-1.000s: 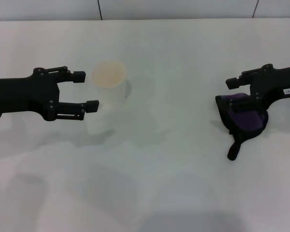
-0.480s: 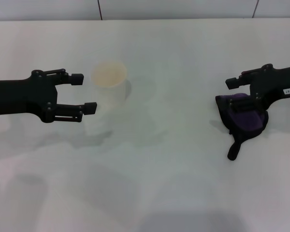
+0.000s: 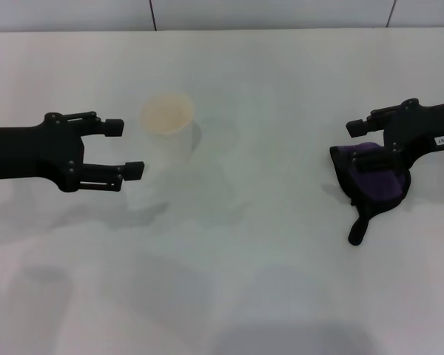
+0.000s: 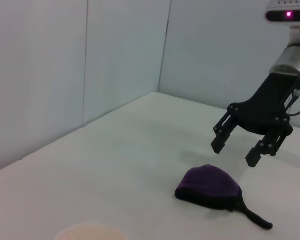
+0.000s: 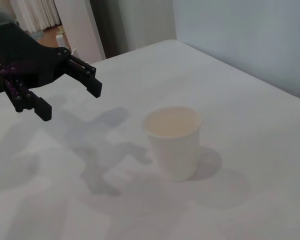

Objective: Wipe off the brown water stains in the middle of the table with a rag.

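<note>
Rag [image 3: 377,183] is the landmark here: a dark purple bundle lying on the table [image 3: 281,89], its short black tail trailing toward the robot's body. The right gripper [image 3: 360,142] hangs directly over the rag's far edge, and the left wrist view shows its fingers spread apart, holding nothing, with a clear gap of air above the cloth. So the rag lies straight below that hand, and the right arm is by far the nearer one. Well away from the rag toward the robot's left stands a white paper cup [image 3: 166,133], upright, with the left gripper [image 3: 123,149] just beyond it, fingers parted and empty, not touching the cup. No brown stain shows on the tabletop; perhaps the brownish tint inside the cup is the liquid, though that is uncertain.
</note>
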